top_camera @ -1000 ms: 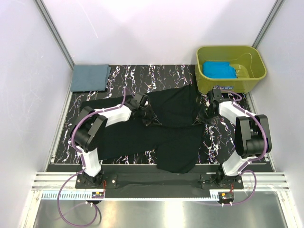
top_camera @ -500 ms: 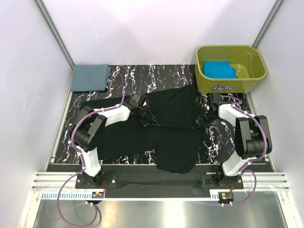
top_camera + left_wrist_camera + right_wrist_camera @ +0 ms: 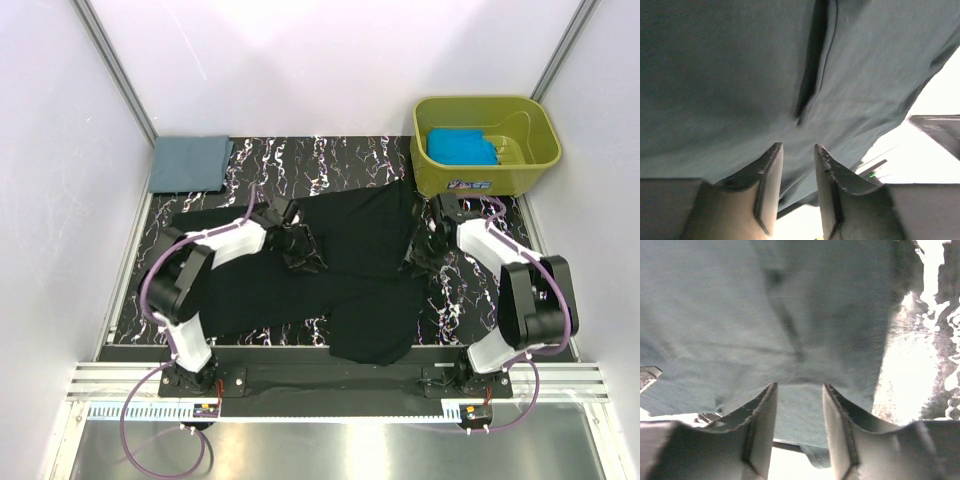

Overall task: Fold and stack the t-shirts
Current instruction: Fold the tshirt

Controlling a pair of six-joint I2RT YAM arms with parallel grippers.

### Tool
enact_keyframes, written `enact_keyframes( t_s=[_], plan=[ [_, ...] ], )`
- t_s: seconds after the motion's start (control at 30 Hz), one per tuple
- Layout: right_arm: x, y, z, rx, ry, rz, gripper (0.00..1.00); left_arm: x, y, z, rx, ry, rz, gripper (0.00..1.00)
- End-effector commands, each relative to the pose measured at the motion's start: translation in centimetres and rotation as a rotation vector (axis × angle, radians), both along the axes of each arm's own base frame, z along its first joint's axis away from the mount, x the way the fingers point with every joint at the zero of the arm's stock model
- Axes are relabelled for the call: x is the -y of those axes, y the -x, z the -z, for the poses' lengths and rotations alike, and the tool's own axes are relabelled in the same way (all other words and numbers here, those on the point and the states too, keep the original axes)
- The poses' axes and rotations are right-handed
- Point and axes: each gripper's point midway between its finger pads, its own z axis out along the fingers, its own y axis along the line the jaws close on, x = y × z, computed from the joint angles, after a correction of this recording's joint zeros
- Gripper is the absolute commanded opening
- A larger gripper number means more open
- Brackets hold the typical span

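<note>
A large black t-shirt (image 3: 362, 232) lies spread over the middle of the marbled table, its upper part folded down over the lower part. My left gripper (image 3: 306, 257) rests low on the left side of that fold, open, and the cloth (image 3: 740, 75) fills the left wrist view beyond the fingertips (image 3: 771, 165). At the fold's right edge my right gripper (image 3: 417, 258) is also open over the cloth (image 3: 740, 305). A folded slate grey-blue t-shirt (image 3: 188, 163) sits at the back left corner. The turquoise t-shirt (image 3: 459, 147) lies in the tub.
The olive-green tub (image 3: 540, 125) stands at the back right corner, close behind the right arm. White walls with metal posts close in the table (image 3: 300, 160) on three sides. A black sleeve (image 3: 205, 218) reaches toward the front edge.
Both grippers were shut on the black t-shirt's folded edge and now stand open, having let go. The fold has settled flatter on the table.
</note>
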Motion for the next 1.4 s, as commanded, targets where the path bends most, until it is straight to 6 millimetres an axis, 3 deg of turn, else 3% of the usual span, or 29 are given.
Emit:
enact_keyframes(
  t_s=[0.0, 0.1, 0.2, 0.3, 0.33, 0.37, 0.43, 0.5, 0.53, 0.57, 0.63, 0.73, 0.87, 0.9, 1.13, 1.17, 1.2, 1.23, 1.3, 1.37],
  plan=[
    [0.7, -3.5, -5.2, 0.22, 0.134, -0.092, 0.51, -1.9, -0.2, -4.5, 0.174, -0.059, 0.097, 0.39],
    [0.3, -6.8, -6.2, 0.276, 0.19, -0.116, 0.52, -4.6, -0.7, -6.7, 0.279, -0.125, 0.096, 0.4],
    [-0.9, -11.1, -6.4, 0.319, 0.215, -0.118, 0.48, -9.0, -2.4, -8.0, 0.343, -0.193, 0.01, 0.4],
    [-1.6, -16.6, -6.1, 0.384, 0.277, -0.093, 0.43, -15.3, -5.4, -8.3, 0.346, -0.245, -0.146, 0.41],
    [-1.3, -16.8, -4.9, 0.364, 0.296, -0.091, 0.41, -16.7, -5.9, -8.0, 0.337, -0.256, -0.179, 0.41],
    [-1.6, -18.6, -5.8, 0.402, 0.301, -0.076, 0.37, -17.9, -6.7, -8.3, 0.345, -0.265, -0.209, 0.41],
    [-1.8, -21.1, -5.1, 0.421, 0.32, -0.07, 0.29, -21.4, -8.3, -7.8, 0.336, -0.311, -0.278, 0.4],
    [-2.2, -22.6, -4.5, 0.424, 0.321, -0.074, 0.28, -22.9, -9.2, -6.5, 0.303, -0.34, -0.293, 0.39],
    [-2.4, -23.2, -3.0, 0.405, 0.327, -0.076, 0.28, -25.4, -9.7, -6.2, 0.292, -0.361, -0.346, 0.39],
    [-2.8, -24.4, -3.7, 0.433, 0.321, -0.072, 0.28, -26.4, -10.2, -6.0, 0.288, -0.377, -0.368, 0.39],
    [-2.9, -25.2, -2.2, 0.418, 0.328, -0.078, 0.28, -29.1, -10.9, -4.6, 0.25, -0.399, -0.431, 0.39],
    [-3.4, -26.8, -1.3, 0.427, 0.325, -0.078, 0.26, -31.6, -11.8, -3.1, 0.204, -0.39, -0.497, 0.39],
    [-4.4, -27.5, 0.7, 0.415, 0.309, -0.098, 0.16, -33.3, -12.6, -0.7, 0.151, -0.389, -0.539, 0.39],
    [-4.6, -27.5, 1.8, 0.399, 0.312, -0.105, 0.16, -33.6, -12.9, -0.4, 0.148, -0.387, -0.551, 0.39],
    [-5.8, -29.7, 3.3, 0.415, 0.314, -0.121, 0.16, -34.3, -14.6, 3.0, 0.077, -0.355, -0.597, 0.4],
    [-5.9, -30.1, 3.3, 0.418, 0.312, -0.125, 0.16, -34.3, -15.1, 2.9, 0.085, -0.35, -0.6, 0.4],
    [-5.9, -29.9, 4.9, 0.386, 0.32, -0.134, 0.16, -34.5, -15.5, 2.8, 0.09, -0.349, -0.609, 0.4],
    [-6.3, -31.2, 3.6, 0.424, 0.313, -0.131, 0.16, -34.9, -16.4, 2.8, 0.1, -0.353, -0.615, 0.4],
    [-6.5, -32.4, 3.8, 0.443, 0.307, -0.125, 0.16, -35.5, -18.0, 1.9, 0.127, -0.339, -0.631, 0.4],
    [-6.9, -33.2, 3.7, 0.459, 0.288, -0.124, 0.16, -35.7, -18.6, 2.5, 0.111, -0.321, -0.64, 0.4]
  ],
)
